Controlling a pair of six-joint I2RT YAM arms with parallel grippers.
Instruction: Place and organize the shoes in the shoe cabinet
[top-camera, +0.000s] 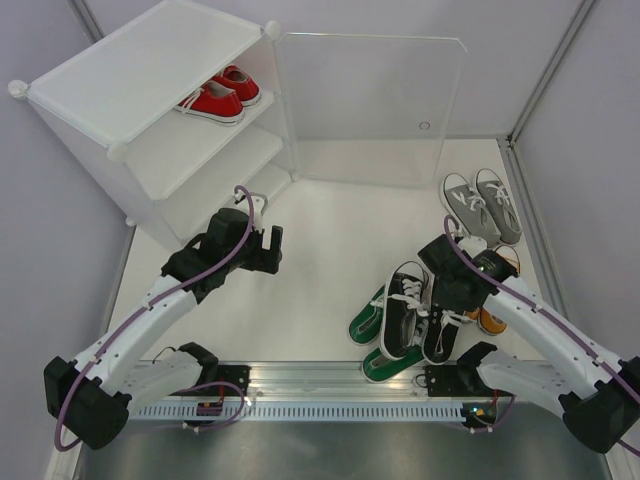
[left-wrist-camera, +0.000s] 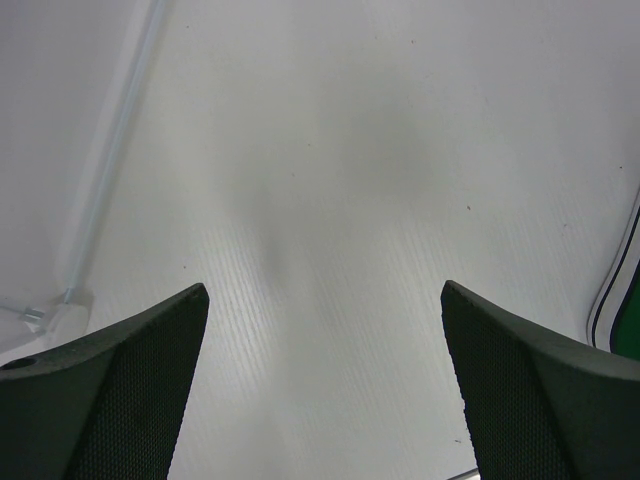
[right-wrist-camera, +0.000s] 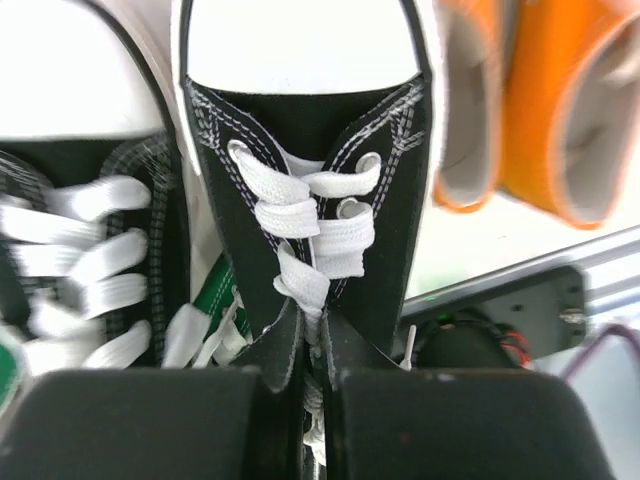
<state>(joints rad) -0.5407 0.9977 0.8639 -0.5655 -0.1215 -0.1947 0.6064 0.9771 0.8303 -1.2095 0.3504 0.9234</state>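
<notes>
While clamped, black shoe near-far, toe nearward

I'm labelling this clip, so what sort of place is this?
Probably a robot lab test cell, not a home: two arms bolted to a rail, and a white table boxed in by plain walls.

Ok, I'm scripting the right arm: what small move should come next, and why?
Probably a short straight lift. The right gripper is shut on the tongue of a black canvas lace-up sneaker, which lies packed against its mate and the green canvas sneakers; rising first should keep them from being dragged.
</notes>
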